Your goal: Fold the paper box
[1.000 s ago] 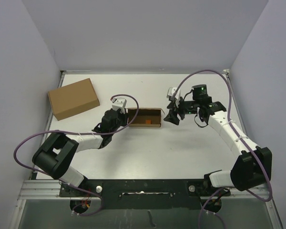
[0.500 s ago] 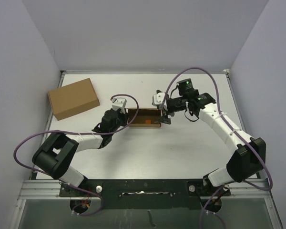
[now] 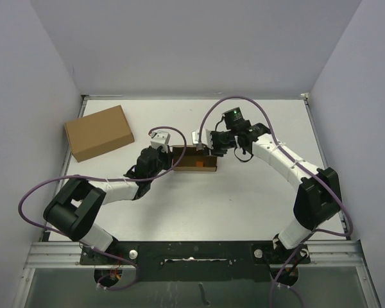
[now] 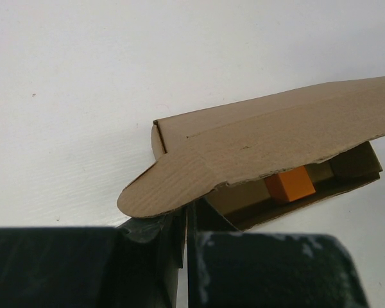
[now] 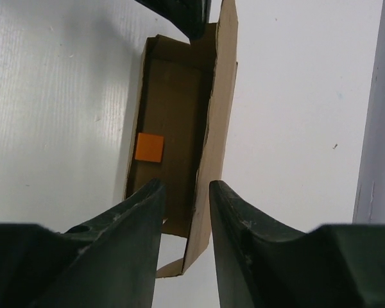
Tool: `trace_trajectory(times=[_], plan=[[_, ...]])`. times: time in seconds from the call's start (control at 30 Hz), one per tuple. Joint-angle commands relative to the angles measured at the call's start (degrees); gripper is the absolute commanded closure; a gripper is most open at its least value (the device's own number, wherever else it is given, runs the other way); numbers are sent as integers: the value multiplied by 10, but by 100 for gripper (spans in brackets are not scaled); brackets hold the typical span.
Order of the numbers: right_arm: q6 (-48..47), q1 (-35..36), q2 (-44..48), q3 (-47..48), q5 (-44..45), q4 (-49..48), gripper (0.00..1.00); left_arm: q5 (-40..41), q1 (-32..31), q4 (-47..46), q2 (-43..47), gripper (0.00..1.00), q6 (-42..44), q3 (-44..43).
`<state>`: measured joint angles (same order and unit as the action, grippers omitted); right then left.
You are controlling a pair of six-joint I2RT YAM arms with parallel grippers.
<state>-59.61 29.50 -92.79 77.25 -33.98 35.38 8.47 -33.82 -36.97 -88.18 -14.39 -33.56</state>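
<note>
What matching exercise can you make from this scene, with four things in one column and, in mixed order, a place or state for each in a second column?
Things:
1. paper box
2. orange cube
3. larger box
4. left gripper

Places or states:
A. closed, near the left edge of the table
B. pinched shut on one end of the paper box
C. lying inside the paper box
D. open, lid raised, in the middle of the table

Pairs: 1-D, 2-C, 3-A, 4-B
</note>
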Motion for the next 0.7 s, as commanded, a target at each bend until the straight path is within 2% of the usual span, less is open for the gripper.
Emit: trace_trajectory(times=[0.0,0.13,0.2,0.27,0.37,0.43,0.53,0.67], plan=[[-8,12,12,-6,34,-57,69,-15,-4,1,25,100,-8,-12],[-4,12,18,-27,42,-83,78,-19,-4,4,34,99,-14,-7],[-2,12,24,-37,42,-93,81,-26,-3,12,47,95,-20,-3],[0,12,29,-47,43,-99,83,-36,-4,26,65,88,-31,1],[2,12,33,-59,42,-104,86,-66,-2,63,101,66,-59,6],[6,12,35,-67,39,-109,88,-87,-1,92,133,55,-75,11],[10,11,37,-77,35,-112,89,-118,0,131,195,48,-101,33],[9,10,36,-88,25,-108,89,-158,3,188,295,46,-127,62]])
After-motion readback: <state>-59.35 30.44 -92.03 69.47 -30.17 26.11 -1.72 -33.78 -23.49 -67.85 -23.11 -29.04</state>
